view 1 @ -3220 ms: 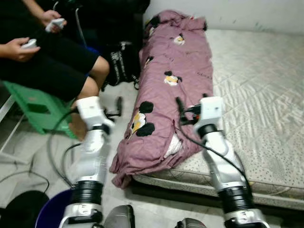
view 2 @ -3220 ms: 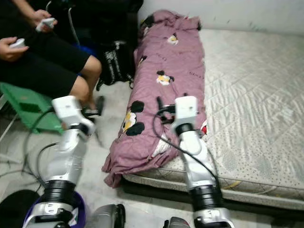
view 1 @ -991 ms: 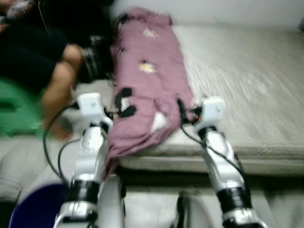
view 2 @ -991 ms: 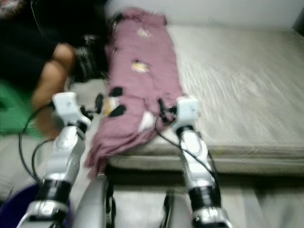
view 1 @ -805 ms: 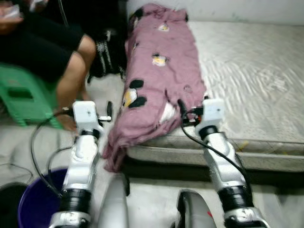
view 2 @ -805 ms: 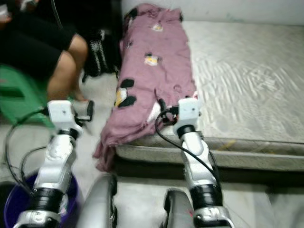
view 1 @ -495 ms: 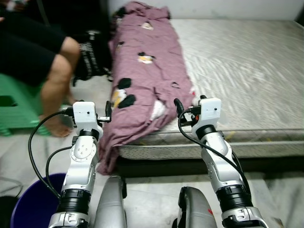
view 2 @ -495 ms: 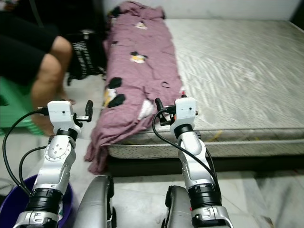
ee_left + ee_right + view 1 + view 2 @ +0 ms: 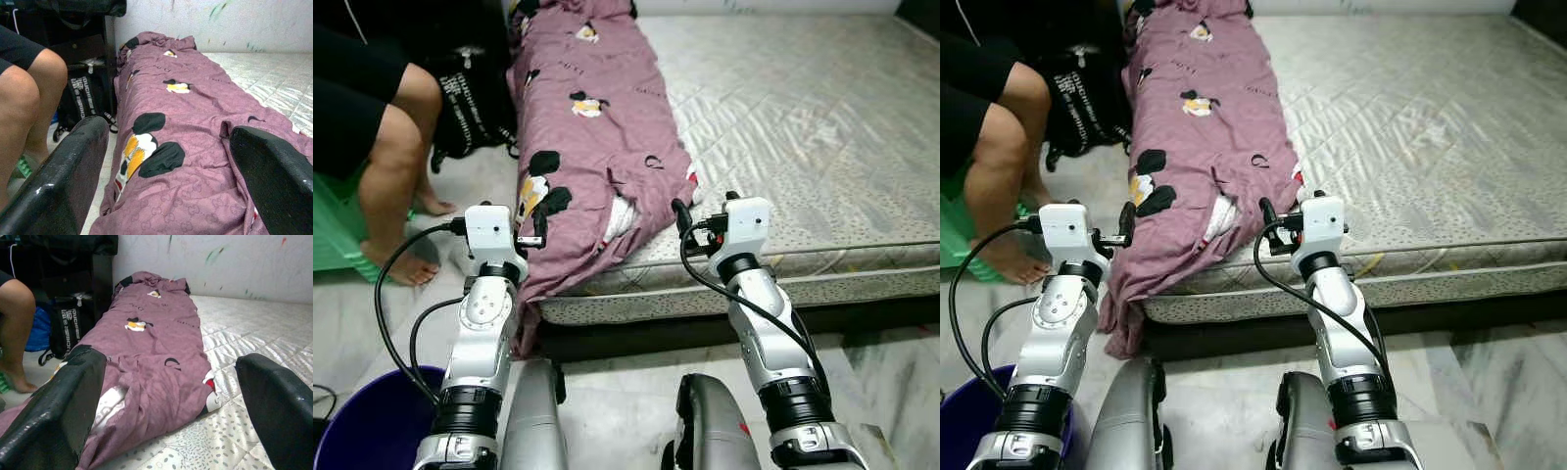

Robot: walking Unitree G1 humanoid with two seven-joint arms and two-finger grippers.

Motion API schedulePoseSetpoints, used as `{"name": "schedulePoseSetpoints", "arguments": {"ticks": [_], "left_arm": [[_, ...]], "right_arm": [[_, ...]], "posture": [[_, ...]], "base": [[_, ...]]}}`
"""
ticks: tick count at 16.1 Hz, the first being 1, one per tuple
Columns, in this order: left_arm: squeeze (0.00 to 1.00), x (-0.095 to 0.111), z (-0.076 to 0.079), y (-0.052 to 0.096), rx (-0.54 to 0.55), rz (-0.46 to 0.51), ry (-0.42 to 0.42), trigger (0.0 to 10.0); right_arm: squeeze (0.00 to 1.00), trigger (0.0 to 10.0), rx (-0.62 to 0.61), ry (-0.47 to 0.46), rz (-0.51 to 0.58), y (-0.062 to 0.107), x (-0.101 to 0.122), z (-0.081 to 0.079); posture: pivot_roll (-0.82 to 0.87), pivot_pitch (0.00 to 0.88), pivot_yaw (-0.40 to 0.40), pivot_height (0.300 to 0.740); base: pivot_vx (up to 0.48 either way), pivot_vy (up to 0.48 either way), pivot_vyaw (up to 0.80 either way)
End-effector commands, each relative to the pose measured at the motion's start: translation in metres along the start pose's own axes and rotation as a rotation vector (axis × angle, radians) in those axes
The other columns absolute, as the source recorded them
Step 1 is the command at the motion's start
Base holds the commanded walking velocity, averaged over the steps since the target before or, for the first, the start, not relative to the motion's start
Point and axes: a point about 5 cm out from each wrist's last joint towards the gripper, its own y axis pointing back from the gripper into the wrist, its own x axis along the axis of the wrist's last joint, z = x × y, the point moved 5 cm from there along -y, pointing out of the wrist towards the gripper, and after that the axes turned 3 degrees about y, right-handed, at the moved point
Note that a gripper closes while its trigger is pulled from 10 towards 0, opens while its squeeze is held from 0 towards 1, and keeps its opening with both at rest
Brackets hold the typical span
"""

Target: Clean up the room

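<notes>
seated person (image 9: 372,117) cropped, bucket (image 9: 372,431) cut off

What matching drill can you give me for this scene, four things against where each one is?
Things:
1. purple blanket
2. black backpack
3. purple bucket
4. right hand

Places:
A. on the floor by the robot's left leg
B. at the near edge of the mattress, fingers apart
C. along the mattress's left side, its end hanging over the edge
D. on the floor between the seated person's leg and the bed

Pairs: 1-C, 2-D, 3-A, 4-B
</notes>
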Motion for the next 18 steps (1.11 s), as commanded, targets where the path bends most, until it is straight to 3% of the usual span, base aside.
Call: {"name": "schedulePoseSetpoints", "arguments": {"ticks": [1,12,15,18], "left_arm": [[0.00,0.0040,0.0011,-0.0007,-0.006,0.016,0.007,10.0],[0.00,0.0019,0.0038,-0.0009,-0.018,0.007,0.030,10.0],[0.00,0.0005,0.0038,-0.0019,-0.014,-0.002,0.036,10.0],[0.00,-0.0007,0.0040,-0.0024,-0.012,-0.009,0.039,10.0]], "right_arm": [[0.00,10.0,0.007,-0.002,0.016,-0.0016,0.0042,-0.0006],[0.00,10.0,0.018,0.004,0.016,-0.0015,0.0037,-0.0024],[0.00,10.0,0.023,0.015,0.016,-0.0017,0.0040,-0.0032],[0.00,10.0,0.027,0.021,0.012,-0.0024,0.0033,-0.0036]], "posture": [[0.00,0.043,-0.007,0.575],[0.00,0.035,-0.011,0.575],[0.00,0.041,-0.012,0.575],[0.00,0.045,-0.012,0.575]], "base": [[0.454,0.000,0.00],[0.443,0.000,0.00],[0.100,0.000,0.00],[0.000,0.000,0.80]]}}
